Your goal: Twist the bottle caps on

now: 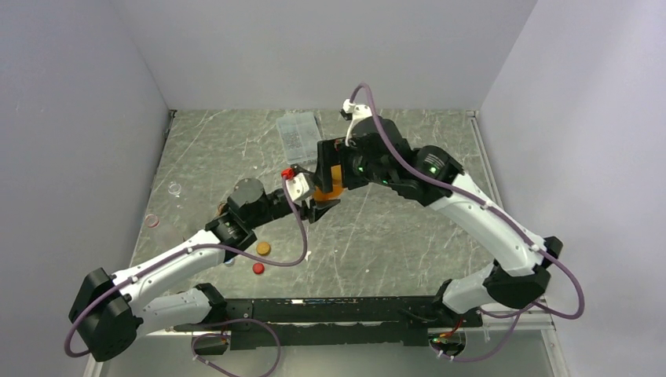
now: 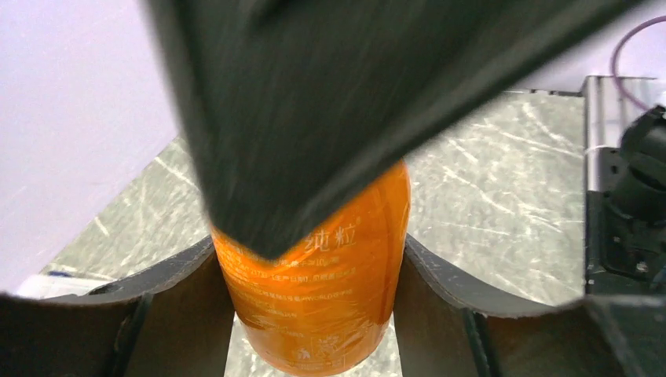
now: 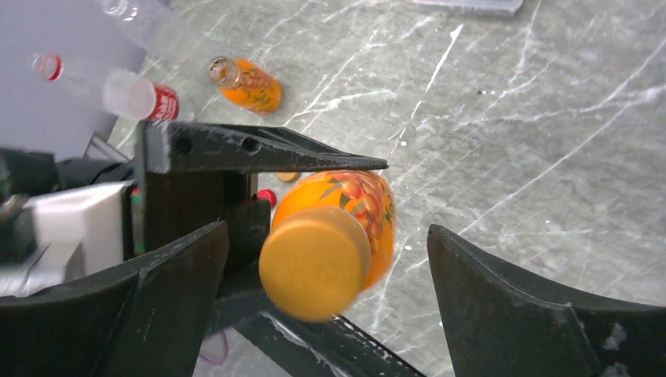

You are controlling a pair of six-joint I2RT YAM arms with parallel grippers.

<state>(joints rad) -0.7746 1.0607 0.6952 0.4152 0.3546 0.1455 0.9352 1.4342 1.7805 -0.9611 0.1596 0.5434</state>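
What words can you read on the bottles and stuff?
"纯粒": white characters on the orange bottle, left wrist view.
Smaller white print under them: too blurred to read.
Red label on the clear bottle, lying on the table: too small to read.
Nothing else shows any writing.

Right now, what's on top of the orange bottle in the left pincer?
An orange cap sits on the orange bottle, which the left pincer grips. The right pincer stands open around the cap, not touching. The cap covers the neck, so its seating cannot be seen.
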